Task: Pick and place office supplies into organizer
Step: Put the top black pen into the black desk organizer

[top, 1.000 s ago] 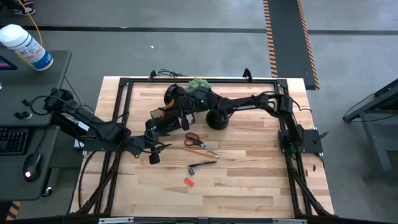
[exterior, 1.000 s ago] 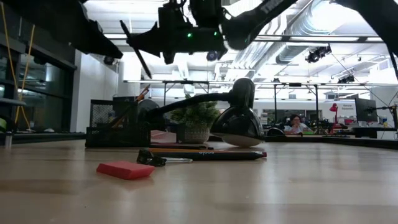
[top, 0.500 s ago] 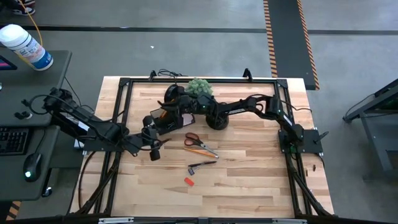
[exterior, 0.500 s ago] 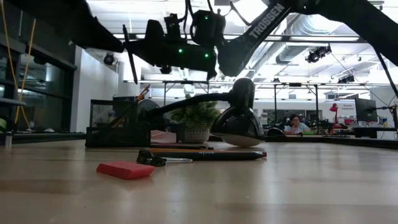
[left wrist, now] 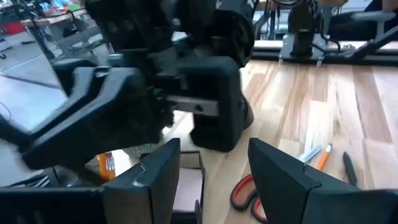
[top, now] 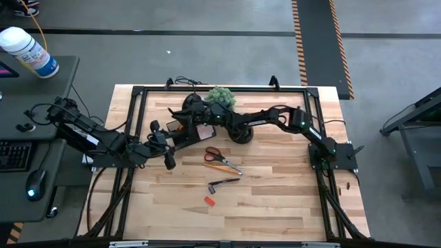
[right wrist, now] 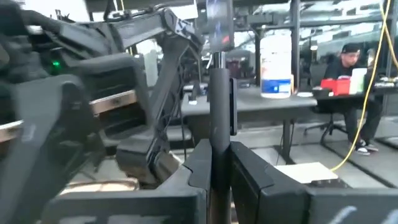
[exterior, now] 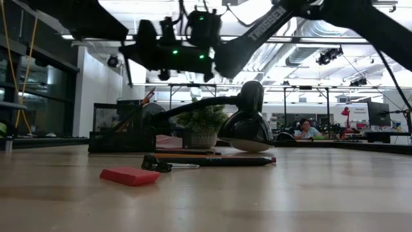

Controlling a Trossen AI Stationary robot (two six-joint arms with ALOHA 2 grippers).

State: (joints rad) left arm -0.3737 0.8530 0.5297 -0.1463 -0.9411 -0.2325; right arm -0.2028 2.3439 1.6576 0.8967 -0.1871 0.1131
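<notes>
My right gripper [right wrist: 219, 171] is shut on a thin black pen [right wrist: 218, 93], high over the dark organizer [top: 180, 132] at the table's far left. The pen stands upright in the low view [exterior: 127, 67]. My left gripper [left wrist: 214, 177] is open and empty, just left of the organizer [left wrist: 186, 186], also in the high view [top: 165, 145]. A pink pad [top: 202, 132] lies in the organizer. Orange-handled scissors [top: 215, 156], a pencil [top: 233, 166], a black tool [top: 224, 184] and a red clip [top: 209, 200] lie flat on the table. My right gripper pinches the pen's lower shaft [right wrist: 218, 146] between its two fingers [right wrist: 198, 169]. The pen runs across the fingers and sticks out above and below them. It is lifted clear above the organizer and stands about upright.
A black lamp stands with its round head [top: 240, 133] right of the organizer and its base [top: 191, 103] behind it. A green fuzzy plant [top: 220, 95] sits at the far edge. In the low view the clip [exterior: 129, 175] and tool [exterior: 161, 164] lie nearest.
My right gripper has carried the pen toward the table's left, over the organizer, and the pen has turned from tilted to about upright. My left gripper has drawn back toward the table's left edge, staying open.
</notes>
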